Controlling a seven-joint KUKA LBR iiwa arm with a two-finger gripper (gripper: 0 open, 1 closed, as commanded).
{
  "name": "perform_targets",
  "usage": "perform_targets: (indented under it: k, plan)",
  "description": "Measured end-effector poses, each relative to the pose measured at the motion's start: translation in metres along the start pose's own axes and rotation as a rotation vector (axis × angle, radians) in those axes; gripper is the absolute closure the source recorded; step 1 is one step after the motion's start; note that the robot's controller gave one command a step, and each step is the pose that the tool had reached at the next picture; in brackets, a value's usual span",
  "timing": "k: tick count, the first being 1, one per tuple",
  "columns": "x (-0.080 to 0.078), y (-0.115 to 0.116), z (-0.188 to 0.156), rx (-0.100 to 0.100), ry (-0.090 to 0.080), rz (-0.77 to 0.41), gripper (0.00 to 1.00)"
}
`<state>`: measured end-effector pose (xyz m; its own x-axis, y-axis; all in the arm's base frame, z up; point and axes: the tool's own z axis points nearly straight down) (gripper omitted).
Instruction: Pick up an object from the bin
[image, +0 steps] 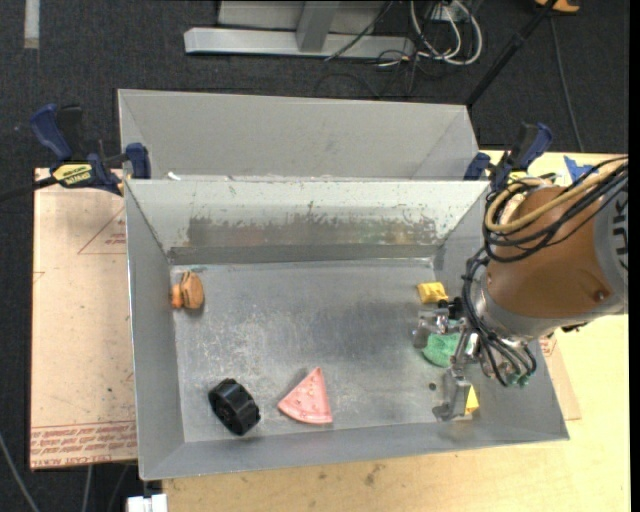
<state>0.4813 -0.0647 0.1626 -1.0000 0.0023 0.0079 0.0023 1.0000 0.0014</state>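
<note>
My gripper (443, 368) is low over the right end of the bin floor, open, its two metal fingers (452, 398) standing well apart. A crumpled green thing (438, 349) lies between them, close to the farther finger and touching neither that I can see. A small yellow piece (470, 402) shows right beside the nearer finger, against the bin's right wall. A small yellow block (432, 292) lies just beyond the gripper, near the back right corner.
A pink wedge (307, 399) and a black round knob-like thing (233, 407) lie at the front left. An orange-brown lump (186, 291) sits against the left wall. The arm's orange cover and cables overhang the right rim.
</note>
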Motion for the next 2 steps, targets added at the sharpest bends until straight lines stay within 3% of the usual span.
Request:
perform_targets:
  k: [1, 2]
  plan:
    - [-0.002, 0.000, -0.004, 0.001, -0.008, -0.003, 0.00]
    - [-0.054, -0.043, 0.018, 0.003, -0.013, -0.333, 0.00]
